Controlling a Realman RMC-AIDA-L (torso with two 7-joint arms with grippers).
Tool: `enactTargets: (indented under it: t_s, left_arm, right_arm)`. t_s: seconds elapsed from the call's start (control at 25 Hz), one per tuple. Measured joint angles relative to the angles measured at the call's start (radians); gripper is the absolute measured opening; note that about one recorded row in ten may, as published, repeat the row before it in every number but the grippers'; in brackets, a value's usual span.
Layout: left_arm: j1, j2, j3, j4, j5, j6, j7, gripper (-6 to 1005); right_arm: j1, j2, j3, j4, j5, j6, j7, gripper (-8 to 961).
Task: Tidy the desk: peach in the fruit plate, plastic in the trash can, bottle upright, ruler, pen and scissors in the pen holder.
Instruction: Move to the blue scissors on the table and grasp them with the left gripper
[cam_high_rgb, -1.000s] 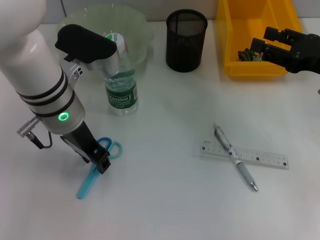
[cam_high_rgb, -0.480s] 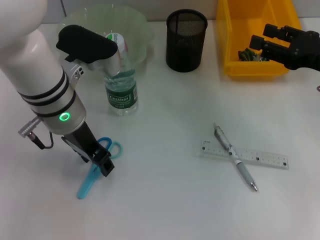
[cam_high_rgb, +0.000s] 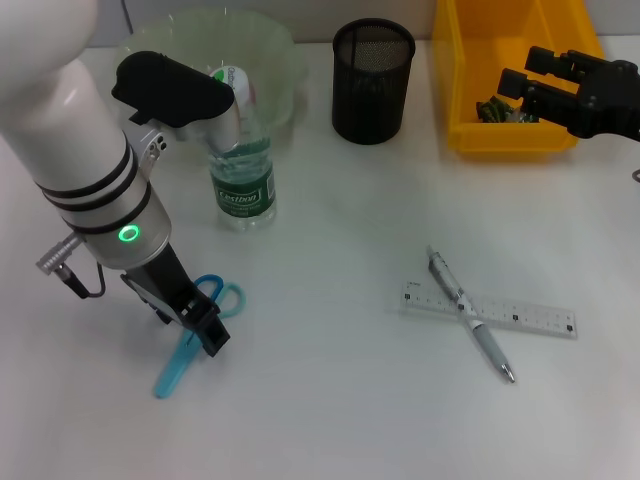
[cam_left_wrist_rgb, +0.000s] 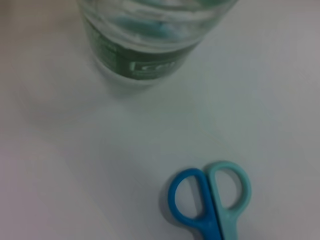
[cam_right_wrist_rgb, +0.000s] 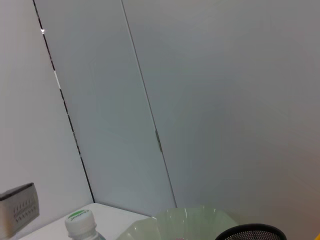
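Blue scissors (cam_high_rgb: 183, 356) lie on the white desk at the front left; their handles also show in the left wrist view (cam_left_wrist_rgb: 210, 200). My left gripper (cam_high_rgb: 207, 336) is low over the scissors, just past the handles. A water bottle (cam_high_rgb: 243, 180) stands upright behind it. A pen (cam_high_rgb: 470, 316) lies across a clear ruler (cam_high_rgb: 520, 317) at the front right. My right gripper (cam_high_rgb: 528, 78) is open and empty above the yellow bin (cam_high_rgb: 520, 138), which holds crumpled plastic (cam_high_rgb: 492, 108). The black mesh pen holder (cam_high_rgb: 372, 82) stands at the back. No peach is visible.
The pale green fruit plate (cam_high_rgb: 275, 45) stands at the back left, partly hidden by my left arm. The bottle (cam_left_wrist_rgb: 145, 40) is close to the scissors. The right wrist view shows the bottle cap (cam_right_wrist_rgb: 80, 222), the plate rim (cam_right_wrist_rgb: 185, 222) and a wall.
My left gripper has opened wider over the scissors. My right gripper has shifted a little back over the yellow bin.
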Motion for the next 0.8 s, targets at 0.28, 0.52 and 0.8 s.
enactTargets:
  t_s: [0.28, 0.52, 0.8]
  left_arm:
    - [-0.007, 0.000, 0.000, -0.013, 0.000, -0.006, 0.000, 711]
    - [-0.007, 0.000, 0.004, -0.015, 0.002, -0.008, 0.000, 710]
    - [-0.007, 0.000, 0.006, -0.015, 0.003, -0.015, 0.000, 708]
  right_arm:
    - [0.001, 0.000, 0.000, 0.001, 0.000, 0.001, 0.000, 621]
    - [0.002, 0.000, 0.000, 0.004, 0.000, 0.002, -0.001, 622]
    - [0.004, 0.000, 0.000, 0.005, 0.000, 0.004, -0.001, 622]
